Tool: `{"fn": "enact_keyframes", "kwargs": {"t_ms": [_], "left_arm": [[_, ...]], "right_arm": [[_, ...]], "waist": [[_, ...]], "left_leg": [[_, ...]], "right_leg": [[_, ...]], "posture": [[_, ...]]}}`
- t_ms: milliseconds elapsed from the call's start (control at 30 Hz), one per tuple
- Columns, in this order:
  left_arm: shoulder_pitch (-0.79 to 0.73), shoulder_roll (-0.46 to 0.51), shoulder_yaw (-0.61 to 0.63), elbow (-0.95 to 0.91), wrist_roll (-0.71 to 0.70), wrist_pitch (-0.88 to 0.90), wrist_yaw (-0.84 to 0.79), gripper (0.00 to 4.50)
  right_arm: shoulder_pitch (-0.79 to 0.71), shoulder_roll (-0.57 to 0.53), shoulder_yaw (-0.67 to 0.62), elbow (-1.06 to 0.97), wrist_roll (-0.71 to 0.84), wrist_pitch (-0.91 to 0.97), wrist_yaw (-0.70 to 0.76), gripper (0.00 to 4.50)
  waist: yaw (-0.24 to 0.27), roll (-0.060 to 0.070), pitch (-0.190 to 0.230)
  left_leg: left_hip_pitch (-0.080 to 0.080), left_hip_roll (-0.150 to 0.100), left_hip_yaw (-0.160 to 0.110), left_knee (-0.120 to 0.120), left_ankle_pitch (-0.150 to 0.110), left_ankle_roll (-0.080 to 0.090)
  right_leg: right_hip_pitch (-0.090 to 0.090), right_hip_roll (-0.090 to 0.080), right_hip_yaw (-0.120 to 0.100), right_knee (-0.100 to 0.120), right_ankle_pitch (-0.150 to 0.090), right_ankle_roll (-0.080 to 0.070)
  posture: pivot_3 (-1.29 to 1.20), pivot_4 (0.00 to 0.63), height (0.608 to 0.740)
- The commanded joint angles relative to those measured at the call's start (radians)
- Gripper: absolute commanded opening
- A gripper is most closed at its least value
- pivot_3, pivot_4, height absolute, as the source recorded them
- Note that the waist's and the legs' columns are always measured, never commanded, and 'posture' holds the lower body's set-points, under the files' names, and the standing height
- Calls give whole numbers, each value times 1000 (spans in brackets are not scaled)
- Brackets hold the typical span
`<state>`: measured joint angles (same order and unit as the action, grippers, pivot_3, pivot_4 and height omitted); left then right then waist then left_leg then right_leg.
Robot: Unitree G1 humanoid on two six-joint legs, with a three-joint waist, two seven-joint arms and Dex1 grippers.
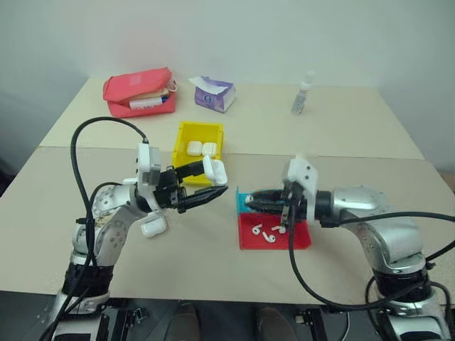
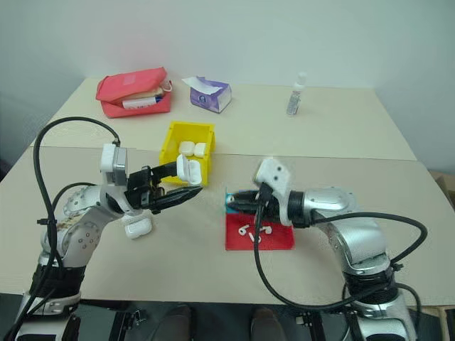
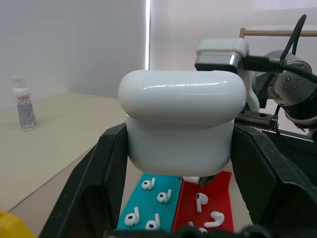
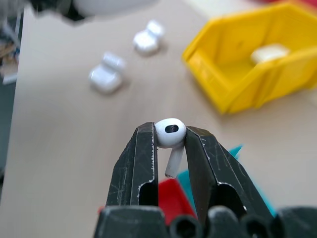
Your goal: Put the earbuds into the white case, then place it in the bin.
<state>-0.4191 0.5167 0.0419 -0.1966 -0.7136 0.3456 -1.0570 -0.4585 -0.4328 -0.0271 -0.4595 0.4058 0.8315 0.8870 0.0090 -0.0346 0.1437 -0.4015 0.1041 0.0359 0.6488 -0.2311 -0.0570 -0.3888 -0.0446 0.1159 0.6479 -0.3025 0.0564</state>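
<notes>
Cables loop over the left arm at about 9 o'clock on the table [image 1: 64, 170], where the left gripper [image 1: 206, 186] clamps a white case [image 1: 215, 169] between its black fingers, held in the air; the left wrist view shows that case [image 3: 182, 124] close up with its lid open, which the head views leave too small to tell. Under that arm a second case [image 1: 153, 226] lies on the tabletop. At 12 o'clock from the held case sits the yellow bin [image 1: 186, 135] with more white cases inside. Toward 3 o'clock lies the red and blue tray [image 1: 298, 240], with loose earbuds [image 1: 268, 239] on its red part; the left wrist view also shows four on the blue part. Over the tray, the right gripper [image 4: 171, 144] pinches one earbud [image 4: 170, 134] by its head, stem hanging between the fingers, a detail the right wrist view alone makes plain.
</notes>
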Motion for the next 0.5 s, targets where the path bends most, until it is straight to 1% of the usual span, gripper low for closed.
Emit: {"fn": "enact_keyframes", "kwargs": {"t_ms": [33, 133, 200, 300, 400, 500], "left_arm": [[-48, -34, -15, -31, -11, 17, 30, 2802], [-63, -54, -34, -45, -2, 28, 38, 2802], [-74, -44, -54, -59, 0, 47, 17, 2802], [-94, -51, -74, -54, -19, 60, -28, 2802], [-123, -66, -90, -13, 2, 37, -69, 2802], [-149, -86, -111, 14, 12, 31, -96, 2802]], "right_arm": [[-48, 85, -78, 35, 77, -83, -69, 638], [-80, 127, -85, 59, 102, -110, -103, 638], [-91, 136, -96, 59, 130, -127, -110, 638], [-85, 127, -117, 54, 163, -146, -120, 638], [-81, 132, -123, 35, 191, -146, -154, 638], [-59, 112, -152, -9, 248, -145, -155, 638]], "waist": [[-1, 0, 0], [-2, 0, 0], [-3, 0, 0], [-3, 0, 0], [-1, 0, 0], [-2, 0, 0]], "left_leg": [[0, 0, 0, 0, 0, 0], [0, 0, 0, 0, 0, 0], [0, 0, 0, -1, 0, 0], [0, 0, 0, -1, 0, 0], [0, 0, 0, -1, 0, 0], [0, 0, 0, -1, 0, 0]], "right_leg": [[0, 0, 0, 0, 0, 0], [0, 0, 0, 1, 0, 0], [0, 0, 0, 1, 0, 0], [-1, 0, 0, 0, 0, 0], [0, 0, 0, 0, 0, 0], [0, 0, 0, 1, 0, 0]], "posture": [[0, 150, 740], [0, 150, 740], [0, 150, 740], [0, 150, 740], [0, 150, 740], [0, 150, 740]]}}
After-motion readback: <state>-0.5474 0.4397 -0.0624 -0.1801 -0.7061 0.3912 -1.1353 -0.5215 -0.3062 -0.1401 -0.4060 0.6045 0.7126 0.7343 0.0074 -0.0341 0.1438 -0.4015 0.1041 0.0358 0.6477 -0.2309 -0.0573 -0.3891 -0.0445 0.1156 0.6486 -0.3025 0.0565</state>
